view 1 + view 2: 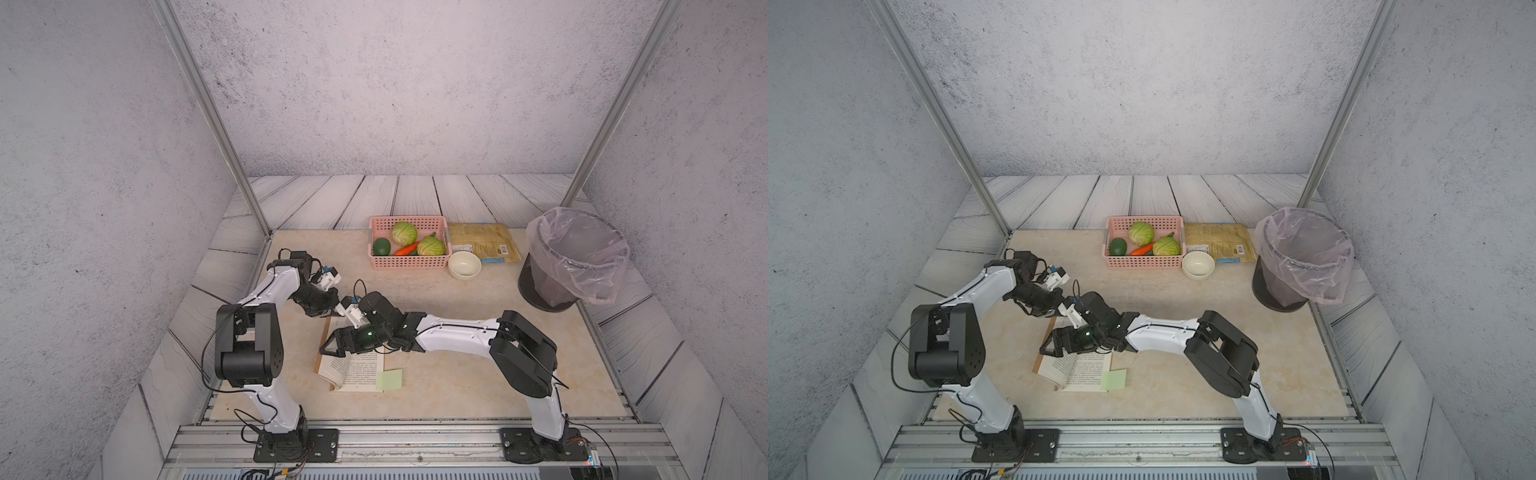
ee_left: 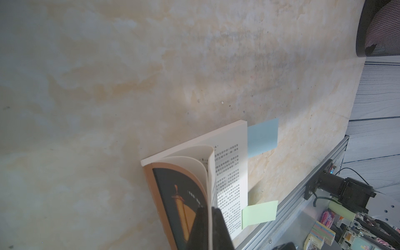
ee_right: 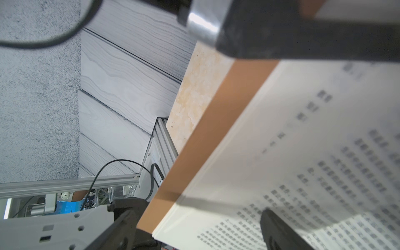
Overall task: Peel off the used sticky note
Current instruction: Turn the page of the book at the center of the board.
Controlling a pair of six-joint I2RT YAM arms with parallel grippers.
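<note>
Though grey-walled, beige marbled tabletop (image 1: 457,299)

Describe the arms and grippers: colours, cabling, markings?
The left arm and right arm match: white link shells, bulky black joint housings, thin black cables looped outside. The left gripper and right gripper are black with tapered fingers; white wrist brackets carry blue connectors. No legible markings.

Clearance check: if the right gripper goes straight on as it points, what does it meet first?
Likely the book: in the right wrist view its edge lies between the open fingers of the right gripper, one over the printed page, one outside the cover. Depth is unclear.
</note>
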